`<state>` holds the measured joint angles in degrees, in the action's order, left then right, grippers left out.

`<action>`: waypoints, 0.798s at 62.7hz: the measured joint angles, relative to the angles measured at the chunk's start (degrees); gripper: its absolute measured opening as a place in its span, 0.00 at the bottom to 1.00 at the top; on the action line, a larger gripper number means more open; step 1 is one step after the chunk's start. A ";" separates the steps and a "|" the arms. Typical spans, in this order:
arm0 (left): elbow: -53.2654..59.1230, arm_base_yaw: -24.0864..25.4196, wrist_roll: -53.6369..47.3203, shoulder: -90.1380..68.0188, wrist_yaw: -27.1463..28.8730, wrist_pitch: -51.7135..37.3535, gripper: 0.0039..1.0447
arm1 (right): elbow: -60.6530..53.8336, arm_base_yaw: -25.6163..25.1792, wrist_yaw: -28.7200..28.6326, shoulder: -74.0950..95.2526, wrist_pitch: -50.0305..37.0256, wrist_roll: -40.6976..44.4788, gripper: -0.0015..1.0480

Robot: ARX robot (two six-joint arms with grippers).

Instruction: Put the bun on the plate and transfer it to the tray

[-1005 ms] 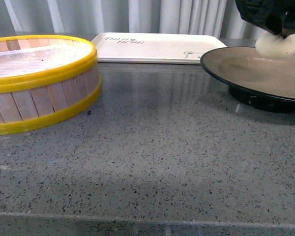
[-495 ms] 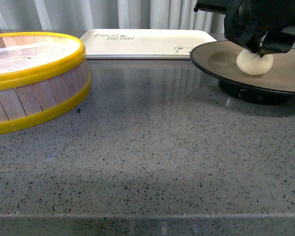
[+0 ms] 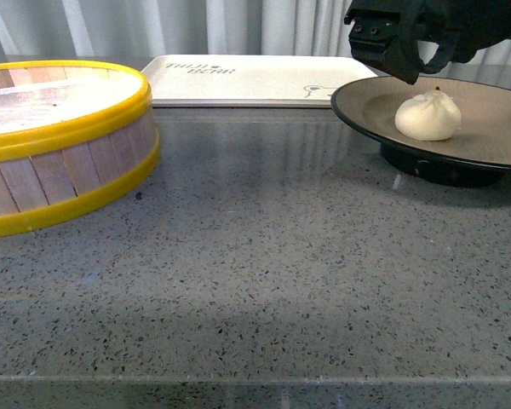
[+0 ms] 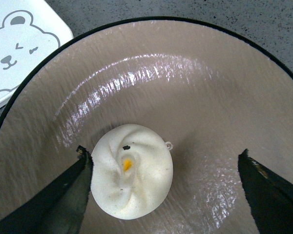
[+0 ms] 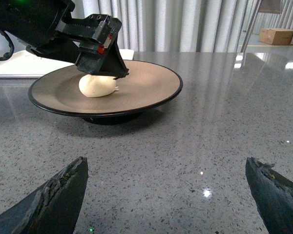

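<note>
The white pleated bun (image 3: 427,116) rests on the beige inside of the black-rimmed plate (image 3: 358,104), at the right of the grey counter. My left gripper (image 4: 163,160) hangs open just above it. The bun (image 4: 132,178) lies between its fingers, close to one fingertip (image 4: 80,165) and well apart from the other. The left arm (image 3: 409,30) reaches in over the plate (image 4: 185,87). The cream tray (image 3: 247,78) lies behind, touching nothing. My right gripper (image 5: 165,163) is open and empty over the bare counter, a short way in front of the plate (image 5: 151,87).
A wooden steamer basket with yellow rims (image 3: 60,145) stands at the left. The tray's bear drawing (image 4: 14,48) shows beside the plate. Curtains hang behind the counter, and a cardboard box (image 5: 276,35) sits far off.
My left gripper carried the bun down onto the plate, let go of it and opened. The bun now sits free on the plate.
</note>
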<state>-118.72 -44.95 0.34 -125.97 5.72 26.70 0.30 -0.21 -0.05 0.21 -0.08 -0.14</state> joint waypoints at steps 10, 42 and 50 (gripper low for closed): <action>2.95 1.20 1.07 4.31 -0.26 -2.27 0.94 | 0.00 0.00 0.00 0.00 0.00 0.00 0.92; 54.66 36.09 -6.36 60.72 -8.20 -15.74 0.94 | 0.00 0.00 0.00 0.00 0.00 0.00 0.92; 61.42 48.39 -7.85 67.71 -15.04 -14.60 0.94 | 0.00 0.00 0.00 0.00 0.00 0.00 0.92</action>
<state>-57.30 3.44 -7.51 -58.26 -9.32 12.10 0.30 -0.21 -0.05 0.21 -0.08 -0.14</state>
